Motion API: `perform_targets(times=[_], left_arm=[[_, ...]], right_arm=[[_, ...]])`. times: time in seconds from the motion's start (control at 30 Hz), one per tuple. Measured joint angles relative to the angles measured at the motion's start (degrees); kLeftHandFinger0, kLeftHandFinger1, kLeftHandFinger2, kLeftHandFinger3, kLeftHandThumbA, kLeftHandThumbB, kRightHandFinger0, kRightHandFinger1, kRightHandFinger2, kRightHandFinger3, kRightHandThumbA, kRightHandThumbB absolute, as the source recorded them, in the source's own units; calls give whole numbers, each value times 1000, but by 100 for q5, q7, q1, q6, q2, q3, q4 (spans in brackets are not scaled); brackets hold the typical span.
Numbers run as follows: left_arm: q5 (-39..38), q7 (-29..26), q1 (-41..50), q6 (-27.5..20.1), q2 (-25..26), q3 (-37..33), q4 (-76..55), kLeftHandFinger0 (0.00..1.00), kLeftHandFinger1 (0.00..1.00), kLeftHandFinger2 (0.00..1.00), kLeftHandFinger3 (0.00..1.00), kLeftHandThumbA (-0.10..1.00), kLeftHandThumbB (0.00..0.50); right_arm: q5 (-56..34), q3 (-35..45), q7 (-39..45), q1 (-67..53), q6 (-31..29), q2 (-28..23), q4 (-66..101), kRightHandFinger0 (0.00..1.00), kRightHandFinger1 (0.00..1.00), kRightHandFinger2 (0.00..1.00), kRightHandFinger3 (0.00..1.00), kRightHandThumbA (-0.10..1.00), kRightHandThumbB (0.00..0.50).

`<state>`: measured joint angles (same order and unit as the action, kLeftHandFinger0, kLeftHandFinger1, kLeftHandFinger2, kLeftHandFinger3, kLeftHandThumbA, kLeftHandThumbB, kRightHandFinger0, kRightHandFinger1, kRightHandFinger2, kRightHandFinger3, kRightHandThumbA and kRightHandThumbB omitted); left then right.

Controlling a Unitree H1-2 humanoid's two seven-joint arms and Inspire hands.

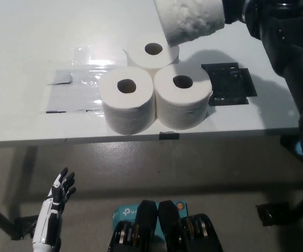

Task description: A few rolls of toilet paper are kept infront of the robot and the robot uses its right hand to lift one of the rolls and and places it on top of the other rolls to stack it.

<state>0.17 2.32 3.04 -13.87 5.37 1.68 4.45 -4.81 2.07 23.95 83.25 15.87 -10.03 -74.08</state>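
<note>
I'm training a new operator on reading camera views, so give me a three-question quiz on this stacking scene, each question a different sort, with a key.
1. True or false: the right hand holds a toilet paper roll above the table.
2. How many rolls stand on the table in the cluster?
3. Multiple choice: where is the white left hand? A) on the black patch B) low at the picture's lower left, below the table edge, holding nothing C) on top of the rolls

Key: 1 true; 2 three; 3 B
</note>
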Motion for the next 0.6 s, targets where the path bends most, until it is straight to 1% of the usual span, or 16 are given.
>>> perform_targets(times=[0.03,0.07,0.13,0.17,0.2,0.23,0.27,0.3,0.33,0.4,0.43,0.47,0.5,0.53,0.57,0.6], left_arm=[[0,0,-1,0,0,-4,0,1000,1000,1000,1000,1000,182],[0,0,-2,0,0,-6,0,1000,1000,1000,1000,1000,179],[-1,1,-6,1,3,-10,0,1000,1000,1000,1000,1000,177],[-1,1,-9,2,5,-13,0,1000,1000,1000,1000,1000,170],[-1,1,-11,2,6,-13,-1,1000,1000,1000,1000,1000,170],[-1,1,-19,2,10,-14,-2,1000,1000,1000,1000,1000,171],[-1,1,-20,2,13,-15,-2,1000,1000,1000,1000,1000,172],[-1,1,-19,2,14,-15,-2,1000,1000,1000,1000,1000,178],[-1,1,-19,2,15,-15,-1,1000,1000,1000,1000,1000,178],[-1,1,-19,2,14,-18,-2,1000,1000,1000,1000,1000,177],[0,1,-18,2,15,-19,-2,1000,1000,1000,1000,1000,179],[0,1,-18,2,15,-23,-2,1000,1000,1000,1000,1000,179],[0,1,-18,2,15,-28,-2,1000,1000,1000,1000,1000,181],[0,1,-19,2,14,-33,-2,1000,1000,1000,1000,1000,174],[0,1,-19,2,14,-36,-2,1000,1000,1000,1000,1000,167],[0,1,-19,2,15,-43,-2,1000,1000,1000,1000,1000,167]], right_arm=[[21,-49,-10,2,-13,1,-6,0,0,226,531,578,36],[37,-84,-16,2,-31,1,-14,0,0,253,483,570,19],[110,-214,-37,2,-85,1,-37,0,12,275,464,569,15],[156,-293,-51,2,-119,1,-48,0,86,396,503,532,13],[174,-327,-58,2,-133,1,-52,0,152,482,514,542,7],[253,-460,-90,1,-186,1,-71,6,218,557,594,550,1],[283,-526,-110,1,-211,1,-77,8,264,610,695,557,0],[332,-597,-127,1,-252,1,-80,22,299,642,763,570,6],[380,-666,-140,1,-284,1,-81,26,304,645,771,571,7],[495,-834,-184,1,-345,1,-88,71,344,670,832,561,13],[526,-870,-201,1,-368,2,-91,60,354,682,909,533,6],[571,-916,-228,1,-385,5,-106,55,360,682,879,529,4],[610,-937,-250,1,-395,10,-131,57,381,689,780,589,6],[644,-982,-268,1,-409,13,-157,9,358,665,608,658,1],[676,-1031,-280,1,-417,14,-169,0,328,637,478,691,0],[779,-1186,-304,-3,-449,19,-196,0,313,620,416,706,4]])
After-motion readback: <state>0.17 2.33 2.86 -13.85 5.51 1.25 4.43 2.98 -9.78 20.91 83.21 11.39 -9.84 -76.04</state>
